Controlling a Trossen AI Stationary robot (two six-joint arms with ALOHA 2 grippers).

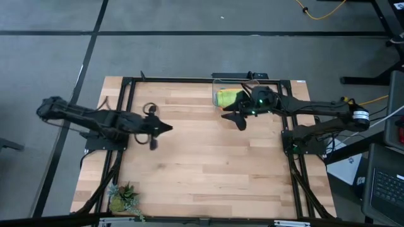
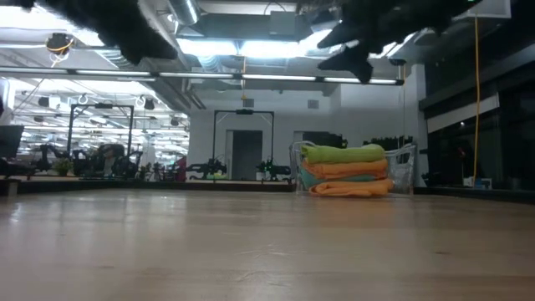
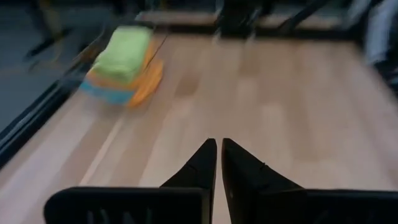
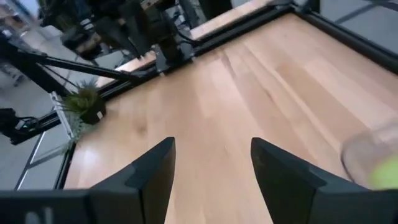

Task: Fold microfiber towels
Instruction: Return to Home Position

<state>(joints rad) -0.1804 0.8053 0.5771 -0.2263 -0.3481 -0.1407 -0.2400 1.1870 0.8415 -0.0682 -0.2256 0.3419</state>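
Bare tabletop [image 2: 251, 251] in foreground; beyond it, microfiber towels [image 2: 347, 171] folded and stacked in transparent bin [image 2: 407, 171]. Right end effector [image 4: 212, 142] hovering just beside, fingers apart, nearer; left end effector [image 3: 215, 143] closed, well apart.

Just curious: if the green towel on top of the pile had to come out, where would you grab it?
Probably from straight above, pinching the green towel at its middle: it lies flat atop the stack, and the transparent bin walls off its sides. The open right gripper hangs nearest; the left gripper, shut, is farther off.
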